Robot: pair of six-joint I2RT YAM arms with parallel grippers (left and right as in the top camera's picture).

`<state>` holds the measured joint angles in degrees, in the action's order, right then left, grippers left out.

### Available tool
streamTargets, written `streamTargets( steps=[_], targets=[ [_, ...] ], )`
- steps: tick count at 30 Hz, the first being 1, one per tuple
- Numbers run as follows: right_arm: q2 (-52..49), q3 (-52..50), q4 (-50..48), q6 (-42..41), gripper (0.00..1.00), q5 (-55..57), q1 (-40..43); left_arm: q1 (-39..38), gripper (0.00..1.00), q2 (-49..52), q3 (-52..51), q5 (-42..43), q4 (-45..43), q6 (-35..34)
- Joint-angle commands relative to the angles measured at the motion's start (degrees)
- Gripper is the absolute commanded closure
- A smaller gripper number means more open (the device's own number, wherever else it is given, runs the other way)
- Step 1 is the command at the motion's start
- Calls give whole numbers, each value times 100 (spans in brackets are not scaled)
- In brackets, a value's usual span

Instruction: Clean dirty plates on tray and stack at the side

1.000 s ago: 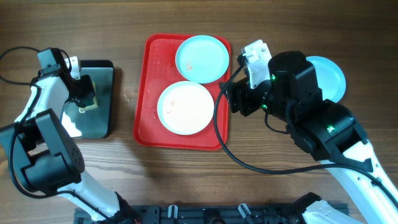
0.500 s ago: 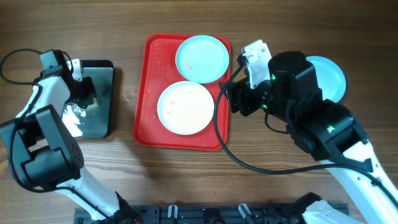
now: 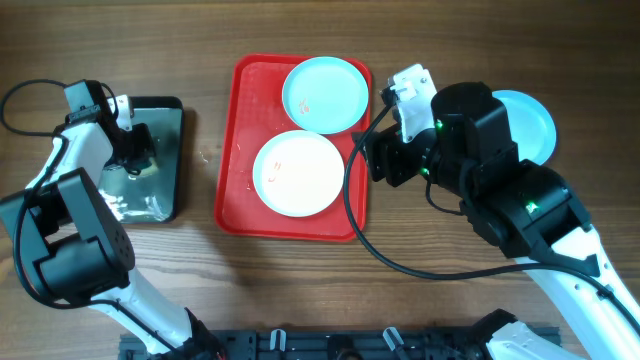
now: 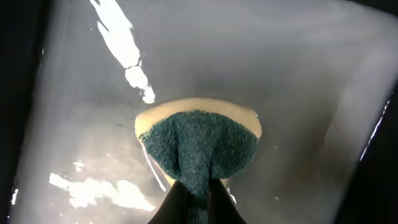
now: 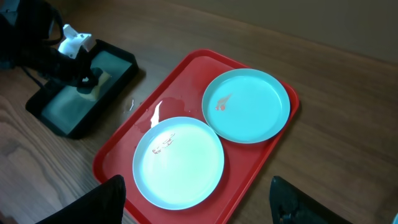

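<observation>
Plates [image 3: 298, 173] appear in three places in the overhead view. A turquoise plate [image 3: 325, 94] and a white plate [image 3: 300, 185] sit side by side on the red tray [image 3: 238, 120], each with small reddish smears. A third plate [image 3: 532, 125], also turquoise, rests on the wooden table [image 3: 300, 285] right of the tray, partly hidden by the right arm. The left gripper [image 3: 135, 158] reaches down into the black tray [image 3: 165, 195] at the far left. The right gripper [image 3: 385, 160] hovers just beside the red tray's right edge.

The left wrist view shows the left gripper's jaws pinched tight on a sponge [image 4: 198, 146], green scouring side up and yellow foam beneath, over the black tray's shiny wet base.

In the right wrist view, the right gripper's fingers [image 5: 109, 199] stand wide apart with nothing between them, looking down on both dirty plates.

The step in hand appears to be picking up the sponge. Next, the left arm likely needs to lift it and carry it across to a smeared plate, with the right gripper placed to steady that plate.
</observation>
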<state>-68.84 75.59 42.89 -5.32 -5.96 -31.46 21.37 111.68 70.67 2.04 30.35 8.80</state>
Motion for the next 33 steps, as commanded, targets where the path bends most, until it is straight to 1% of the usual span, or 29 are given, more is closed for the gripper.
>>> streamTargets(
  steps=[1, 7, 18, 22, 24, 28, 30, 33],
  targets=[
    [33, 59, 0, -85, 26, -2, -2, -11, 96, -629, 103, 127, 42, -179],
    [33, 59, -57, -85, 26, -2, -2, -9, 96, -1298, 103, 103, 125, -177],
    [116, 59, -31, -114, 26, -7, -2, -50, 96, -1381, 103, 105, 522, -186],
    [356, 59, -13, -79, 26, -2, 0, -177, 96, -1593, 103, 144, 660, -352],
    [490, 59, -17, -70, 25, 22, 0, -378, 96, -1792, 103, 225, 699, -352],
    [632, 59, 9, -76, 25, 127, 0, -1069, 96, -2201, 103, 232, 774, -382],
    [634, 59, 98, -103, 26, 321, 0, -1436, 96, -2275, 103, 195, 780, -592],
    [599, 59, 282, -387, 25, 748, 0, -1895, 96, -2258, 81, 225, 782, -938]
  ],
)
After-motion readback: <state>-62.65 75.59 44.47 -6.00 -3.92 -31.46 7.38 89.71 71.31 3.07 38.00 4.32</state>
